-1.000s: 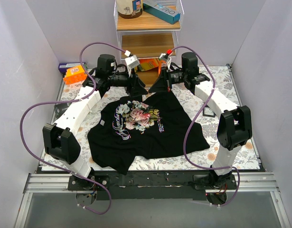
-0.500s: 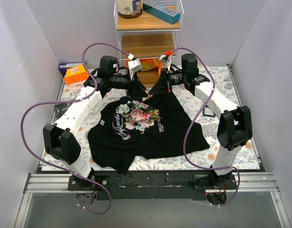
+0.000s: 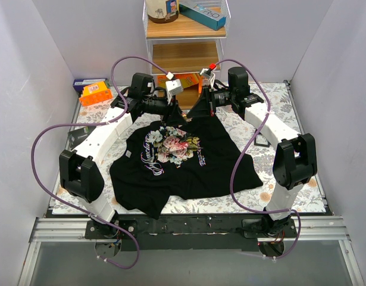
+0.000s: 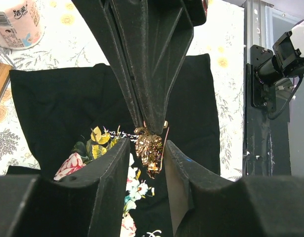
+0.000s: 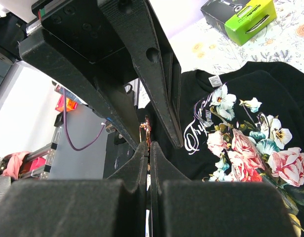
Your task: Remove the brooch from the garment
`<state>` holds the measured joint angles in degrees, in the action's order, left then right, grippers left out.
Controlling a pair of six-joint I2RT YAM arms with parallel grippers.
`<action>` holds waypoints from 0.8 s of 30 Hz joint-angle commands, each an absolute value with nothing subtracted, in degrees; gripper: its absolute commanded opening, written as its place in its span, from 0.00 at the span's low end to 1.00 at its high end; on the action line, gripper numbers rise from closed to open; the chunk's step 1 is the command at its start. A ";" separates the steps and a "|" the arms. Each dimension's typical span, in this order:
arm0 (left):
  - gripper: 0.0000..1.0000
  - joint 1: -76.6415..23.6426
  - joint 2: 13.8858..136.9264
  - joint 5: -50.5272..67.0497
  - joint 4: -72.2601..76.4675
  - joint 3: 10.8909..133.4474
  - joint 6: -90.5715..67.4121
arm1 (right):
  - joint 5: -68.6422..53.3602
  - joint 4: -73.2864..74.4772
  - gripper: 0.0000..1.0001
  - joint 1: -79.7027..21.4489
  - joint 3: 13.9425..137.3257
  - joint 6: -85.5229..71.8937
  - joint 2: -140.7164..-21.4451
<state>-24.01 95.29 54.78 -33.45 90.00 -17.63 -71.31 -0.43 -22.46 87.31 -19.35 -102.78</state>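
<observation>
Floral desk (image 3: 290, 101) carries the black shirt (image 3: 188, 173), and above its far edge the brooch (image 4: 149, 148) hangs from the right tool (image 5: 148, 146), pinched shut on it, between the parted fingers of the left tool (image 4: 147, 144), which should close squarely before any gentle pull.

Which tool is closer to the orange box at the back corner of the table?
Left. The left tool hovers over the shirt's far edge, to the right of the orange box; the right tool faces it from farther right.
</observation>
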 commanded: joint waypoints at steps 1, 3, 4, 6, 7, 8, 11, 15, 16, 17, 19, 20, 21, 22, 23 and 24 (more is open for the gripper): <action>0.33 -24.26 94.31 54.23 -34.01 91.67 -16.52 | -72.33 -2.72 0.01 -22.15 87.01 -19.69 -99.84; 0.32 -24.34 94.31 54.23 -33.93 91.76 -16.70 | -72.42 -2.81 0.01 -22.06 87.10 -19.77 -99.93; 0.33 -24.35 94.31 54.05 -33.84 91.67 -16.70 | -72.33 -2.81 0.01 -22.15 87.10 -19.69 -99.93; 0.33 -24.34 94.22 53.97 -33.84 91.67 -16.79 | -72.33 -2.81 0.01 -22.15 87.10 -19.77 -100.02; 0.33 -24.26 94.13 53.79 -33.92 91.76 -16.70 | -72.42 -2.81 0.01 -22.15 87.10 -19.78 -100.11; 0.33 -24.34 94.13 53.70 -33.93 91.76 -16.70 | -72.42 -2.81 0.01 -22.06 87.01 -19.69 -100.11; 0.36 -24.26 94.04 53.70 -34.10 91.76 -16.87 | -72.42 -2.81 0.01 -22.15 86.92 -19.69 -100.28; 0.39 -24.26 93.78 53.61 -34.54 91.93 -16.61 | -72.25 -2.81 0.01 -22.15 86.84 -19.60 -100.37; 0.40 -24.26 93.69 53.70 -34.63 92.28 -16.52 | -72.25 -2.81 0.01 -22.15 86.84 -19.60 -100.46; 0.40 -24.34 93.60 53.70 -34.89 92.37 -16.44 | -72.25 -2.73 0.01 -22.06 86.84 -19.51 -100.46; 0.39 -24.34 93.60 53.70 -35.07 92.46 -16.26 | -72.16 -2.64 0.01 -22.06 86.92 -19.60 -100.46; 0.39 -24.26 93.43 53.79 -34.98 92.55 -16.17 | -72.25 -2.64 0.01 -22.15 86.84 -19.43 -100.46; 0.38 -24.26 93.43 53.62 -34.98 92.46 -16.17 | -72.25 -2.55 0.01 -22.06 86.92 -19.34 -100.55; 0.37 -24.26 93.51 53.53 -34.98 92.46 -16.17 | -72.07 -2.46 0.01 -22.15 86.92 -19.34 -100.55; 0.37 -24.26 93.60 53.44 -34.89 92.63 -16.26 | -72.07 -2.37 0.01 -22.06 86.92 -19.42 -100.55; 0.37 -24.17 93.69 53.35 -34.72 92.64 -16.17 | -72.16 -2.46 0.01 -22.15 86.92 -19.34 -100.55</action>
<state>-24.12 95.29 53.54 -34.30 90.17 -17.19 -71.29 -0.60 -22.46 87.20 -19.33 -102.76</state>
